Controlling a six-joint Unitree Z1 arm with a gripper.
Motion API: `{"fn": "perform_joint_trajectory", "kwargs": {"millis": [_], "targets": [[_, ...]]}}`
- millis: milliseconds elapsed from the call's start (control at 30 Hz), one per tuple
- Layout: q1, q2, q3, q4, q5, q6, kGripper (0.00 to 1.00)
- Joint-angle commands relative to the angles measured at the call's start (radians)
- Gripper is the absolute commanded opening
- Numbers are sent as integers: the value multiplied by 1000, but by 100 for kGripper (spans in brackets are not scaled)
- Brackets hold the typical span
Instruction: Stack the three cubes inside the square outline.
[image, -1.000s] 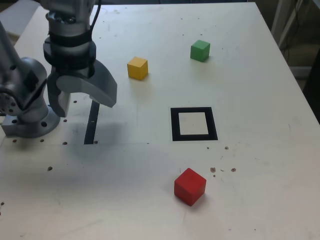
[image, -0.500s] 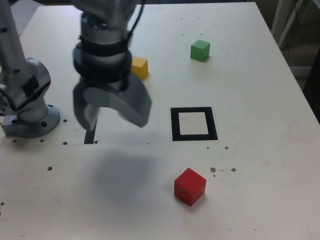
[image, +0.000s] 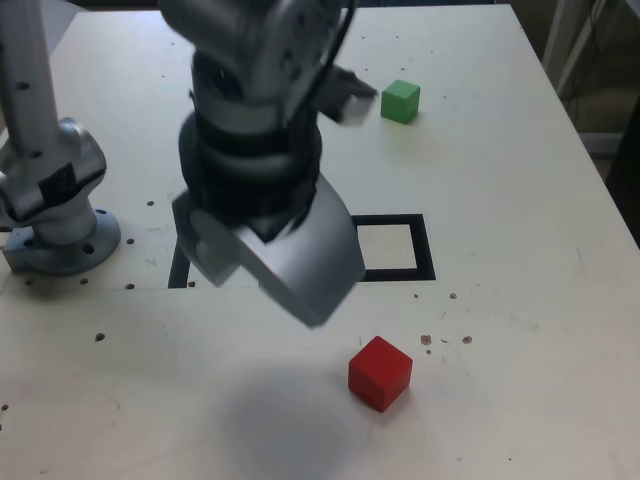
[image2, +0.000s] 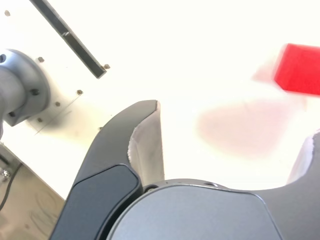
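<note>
Bare table (image: 520, 380) all round red cube (image: 379, 373), nothing btwn it & wide-open gripper (image: 270, 275), approach clear

Open, empty jaws hang above the table (image: 520, 200) (red cube (image: 380, 373) nearby).

Your arm (image: 262, 120) was built of rounded silver-grey metal housings. Its round base flange (image: 62, 247) sat flat, ringed with small dark bolt heads, and a bulky grey joint (image: 48, 175) rose above it with a dark rectangular marking on its side. The wrist section carried a thick black band (image: 250, 165) around a grey cylinder, and a black cable (image: 343, 22) ran along the top of it. Your gripper (image: 272, 262) had two broad, curved, dark grey jaws shaped like scoops. In the wrist view, the jaw's inner face (image2: 148, 147) was lighter grey with a rough, frayed-looking edge, above a smooth rounded grey housing (image2: 190, 212).
</note>
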Motion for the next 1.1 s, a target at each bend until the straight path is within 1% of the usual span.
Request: {"fn": "perform_joint_trajectory", "kwargs": {"millis": [0,167,300,433,600,667,767,900,1067], "targets": [[-16,27,-7,-8,9,10,97],[-39,82,-30,-38,56,45,97],[-41,122,-84,-48,76,77,96],[-32,155,-121,-80,72,99,95],[-4,195,-94,-149,48,130,95],[7,212,-88,-164,42,143,94],[19,228,-86,-173,43,157,93],[33,237,-76,-183,50,170,88],[48,258,-72,-194,48,184,78]]}}
